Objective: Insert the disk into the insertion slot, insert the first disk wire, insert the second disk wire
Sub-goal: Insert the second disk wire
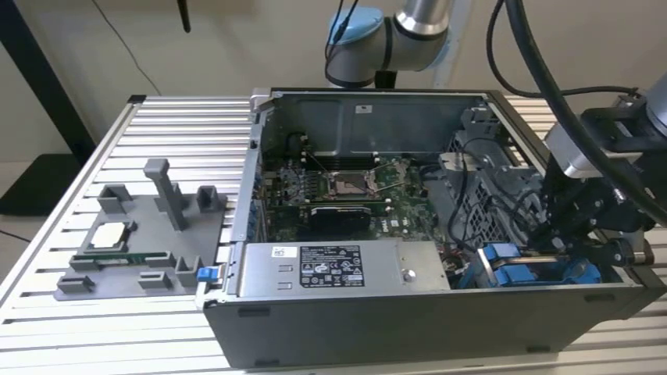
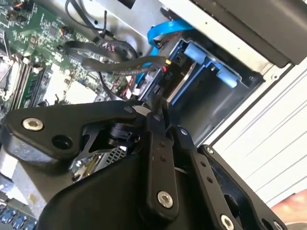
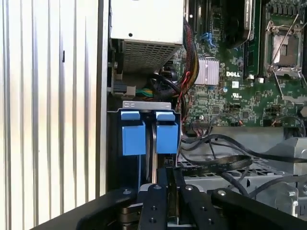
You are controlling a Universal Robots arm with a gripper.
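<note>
tool (image 3: 169,191) is down at the case's (image 1: 417,332) front corner on the exterior view's right, fingers pressed together, maybe pinching something thin, can't tell. disk (image 3: 149,136) sits in the slot (image 2: 211,91) right ahead of the tips, blue tabs facing the tool, its long axis in line with the fingers.

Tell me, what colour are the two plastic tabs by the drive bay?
Bright blue tabs, clearest in the first wrist view.
</note>
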